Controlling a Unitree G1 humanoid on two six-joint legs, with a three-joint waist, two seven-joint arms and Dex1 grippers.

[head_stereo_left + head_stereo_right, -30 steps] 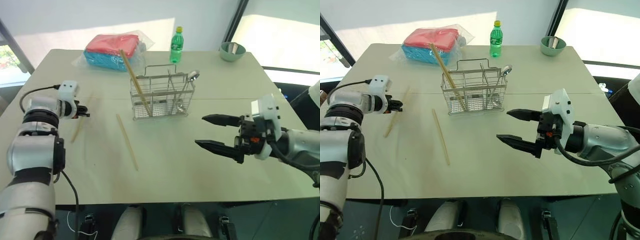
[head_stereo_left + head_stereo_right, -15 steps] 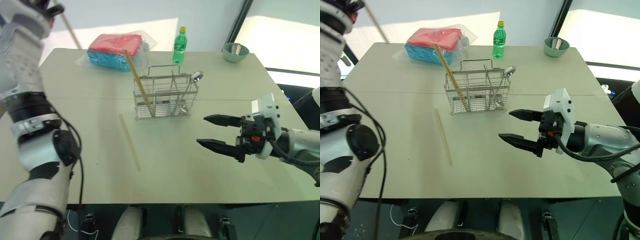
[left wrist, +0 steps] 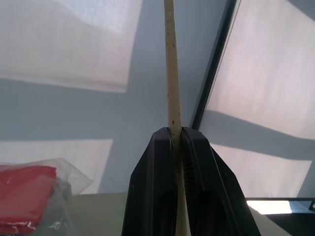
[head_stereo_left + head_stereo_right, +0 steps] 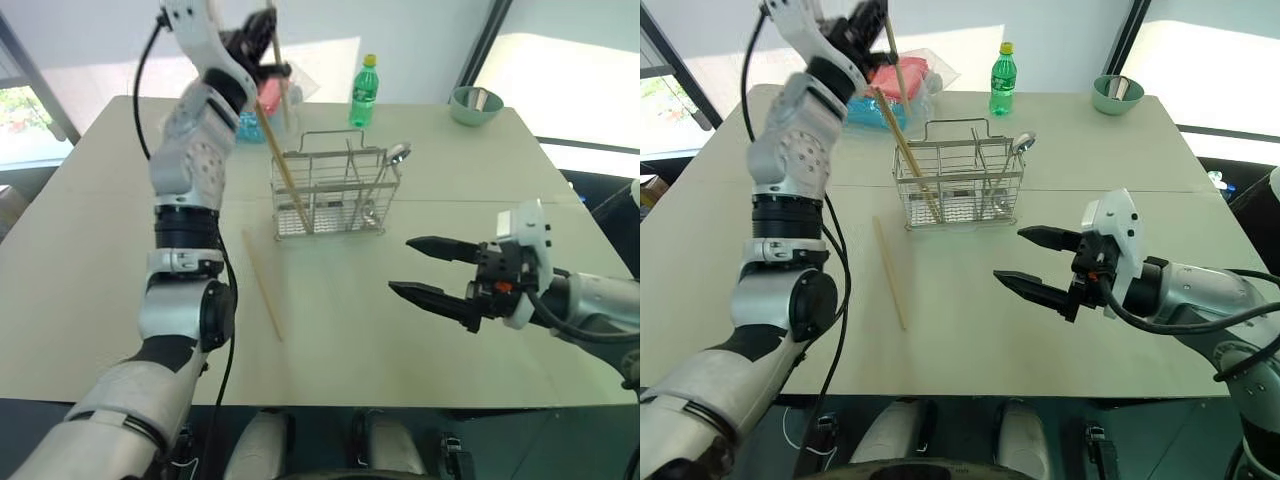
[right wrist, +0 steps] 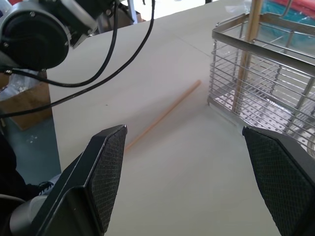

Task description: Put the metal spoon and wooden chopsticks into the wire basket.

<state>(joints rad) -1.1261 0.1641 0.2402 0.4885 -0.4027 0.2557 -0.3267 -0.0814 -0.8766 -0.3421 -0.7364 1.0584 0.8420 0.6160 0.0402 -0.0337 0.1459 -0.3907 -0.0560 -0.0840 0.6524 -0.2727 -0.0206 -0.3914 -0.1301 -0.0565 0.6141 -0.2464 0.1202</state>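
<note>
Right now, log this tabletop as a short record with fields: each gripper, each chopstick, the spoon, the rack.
left gripper: shut on a long light-brown wooden chopstick, raised above the rectangular silver wire basket
right gripper: open, holding nothing, above the pale table
chopstick in basket: leaning, top sticking out
chopstick on table: lying flat in front of the basket
shiny metal spoon: standing in the basket, bowl up

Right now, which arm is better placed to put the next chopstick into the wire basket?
Left: the left gripper already grips a chopstick above the wire basket; the right gripper is open, empty.
</note>
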